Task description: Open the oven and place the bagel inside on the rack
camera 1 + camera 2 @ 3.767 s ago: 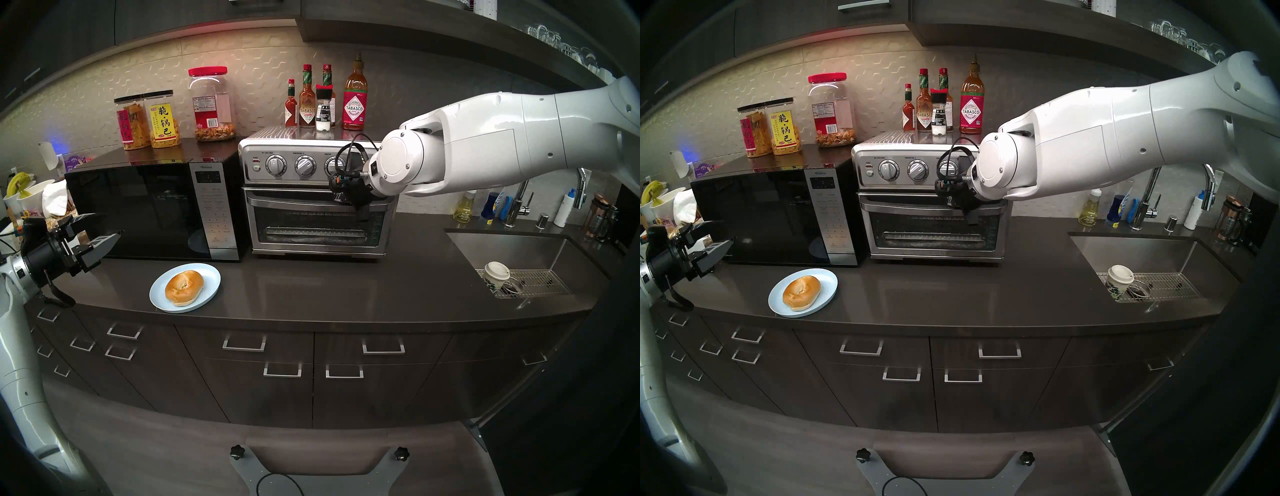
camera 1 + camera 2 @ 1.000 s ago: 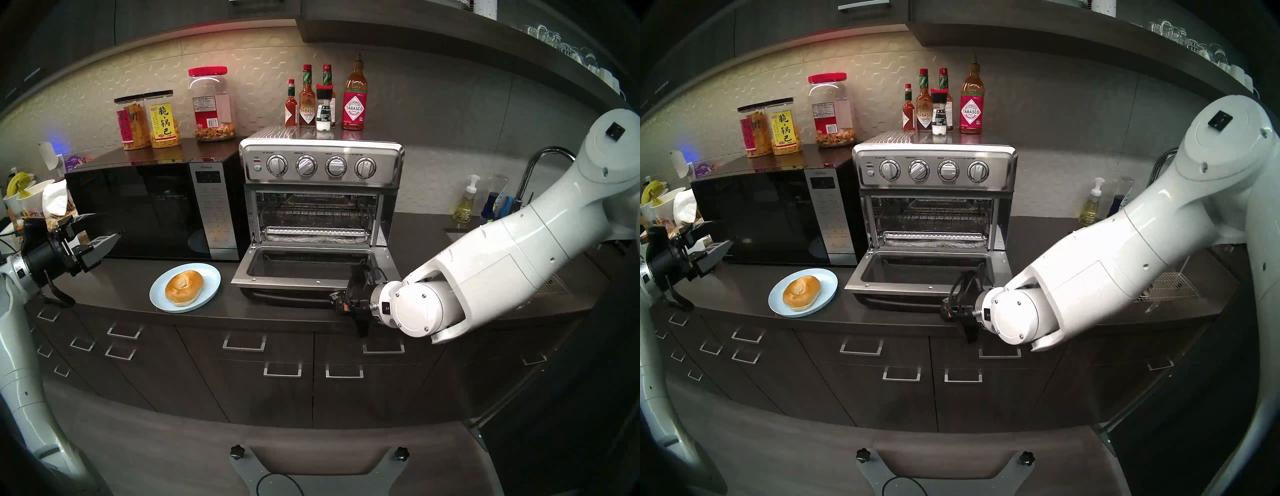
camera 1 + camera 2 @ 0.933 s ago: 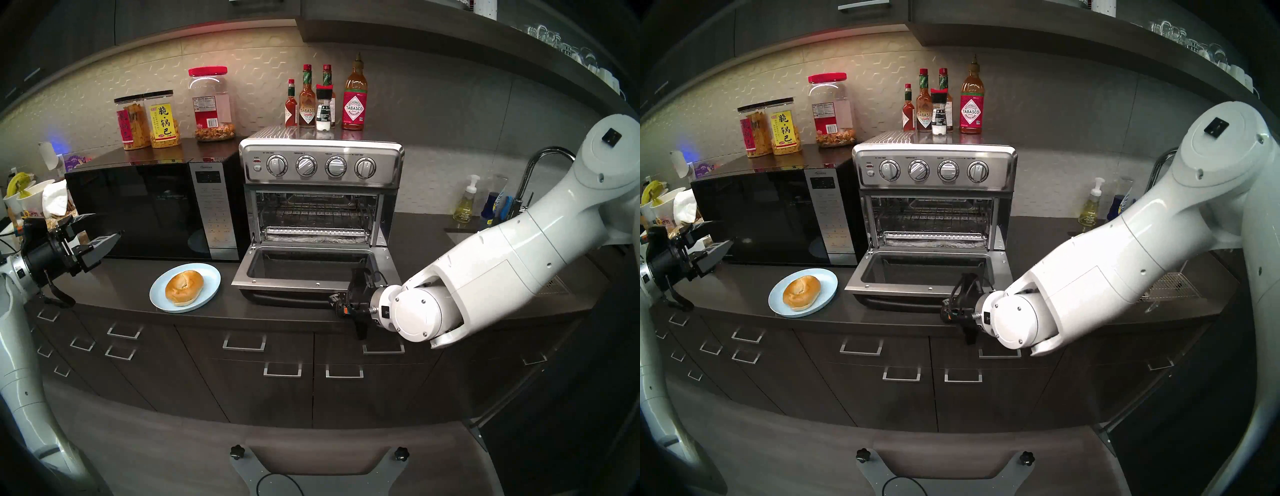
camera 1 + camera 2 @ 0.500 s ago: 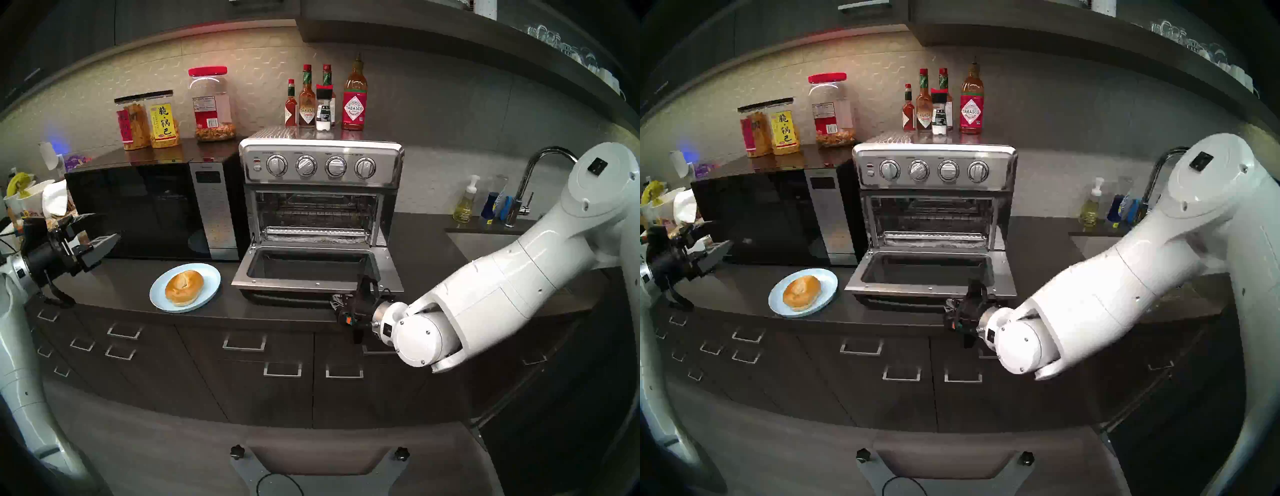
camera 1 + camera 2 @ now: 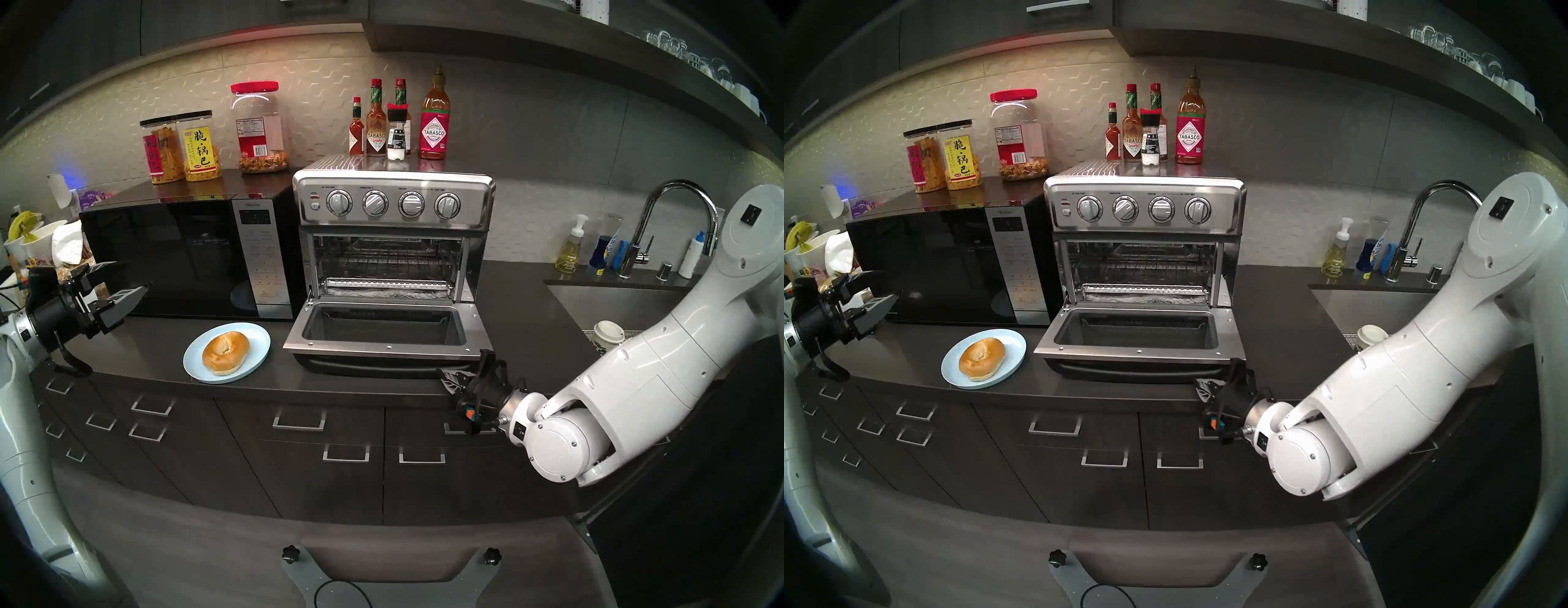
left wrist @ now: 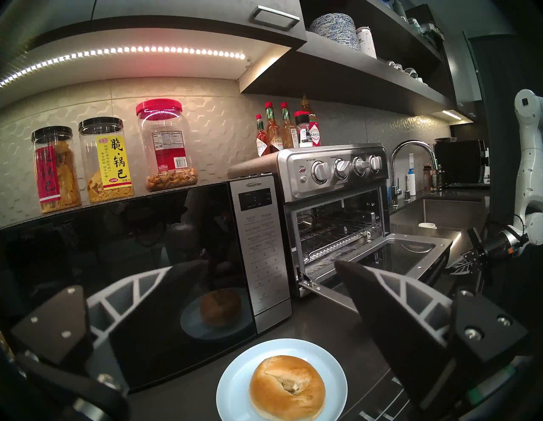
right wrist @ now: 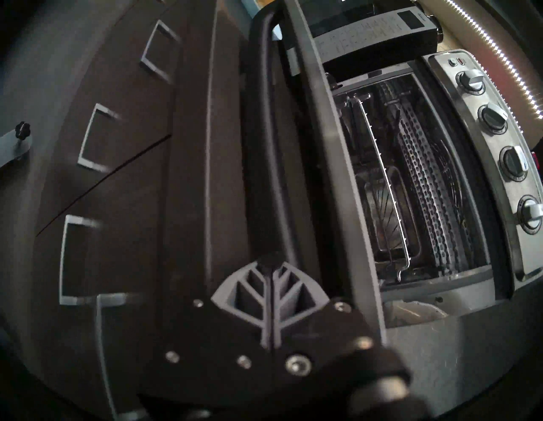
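Observation:
The brushed-steel oven [image 5: 394, 204] stands open, its glass door [image 5: 382, 348] dropped flat onto the counter. The wire rack [image 5: 386, 259] sits mid-cavity above a foil-lined tray [image 5: 386, 291]. The bagel [image 5: 225, 352] lies on a pale blue plate [image 5: 256, 339] left of the door; it also shows in the left wrist view [image 6: 287, 387]. My right gripper [image 5: 449, 378] is shut and empty, just off the right end of the door's bar handle [image 7: 264, 147]. My left gripper [image 5: 129, 276] is open and empty, left of the plate, in front of the microwave.
A black microwave [image 5: 178, 259] stands against the oven's left side with snack jars on top. Sauce bottles [image 5: 435, 123] stand on the oven. A sink [image 5: 615, 301] with a paper cup [image 5: 607, 335] and a faucet lies to the right. Cabinet drawers run below the counter edge.
The door, shut 3.8 s ago with my right gripper at its handle, now lies flat. Over the last second my right gripper drew right and toward the counter's front. The left arm stayed still.

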You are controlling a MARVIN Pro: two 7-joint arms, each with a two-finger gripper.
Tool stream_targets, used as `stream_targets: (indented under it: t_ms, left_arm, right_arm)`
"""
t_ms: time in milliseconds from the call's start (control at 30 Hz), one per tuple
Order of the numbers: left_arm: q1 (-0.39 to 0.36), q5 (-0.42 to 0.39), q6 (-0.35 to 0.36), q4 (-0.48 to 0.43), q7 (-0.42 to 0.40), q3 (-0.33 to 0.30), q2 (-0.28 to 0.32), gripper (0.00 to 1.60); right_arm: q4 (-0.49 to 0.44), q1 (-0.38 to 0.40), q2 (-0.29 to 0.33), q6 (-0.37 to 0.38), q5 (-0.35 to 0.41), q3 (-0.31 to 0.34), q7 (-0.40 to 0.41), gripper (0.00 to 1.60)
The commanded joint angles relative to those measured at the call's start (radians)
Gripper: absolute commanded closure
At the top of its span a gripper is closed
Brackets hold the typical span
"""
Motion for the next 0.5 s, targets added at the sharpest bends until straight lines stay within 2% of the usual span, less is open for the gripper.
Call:
stream_targets:
  t_ms: [0,167,467]
  left_arm:
    - [-0.006,-0.004,-0.002,-0.01,-0.002,-0.003,0.004,0.0]
    - [-0.006,-0.004,-0.002,-0.01,-0.002,-0.003,0.004,0.0]
    - [-0.006,-0.004,-0.002,-0.01,-0.002,-0.003,0.004,0.0]
  right_arm:
    - [-0.126,0.108,0.102,-0.008,-0.092,-0.131,-0.088,1.6]
    - [-0.194,0.158,0.154,-0.016,-0.164,-0.196,-0.165,1.6]
    - [-0.228,0.255,0.208,-0.079,-0.275,-0.339,-0.285,1.6]
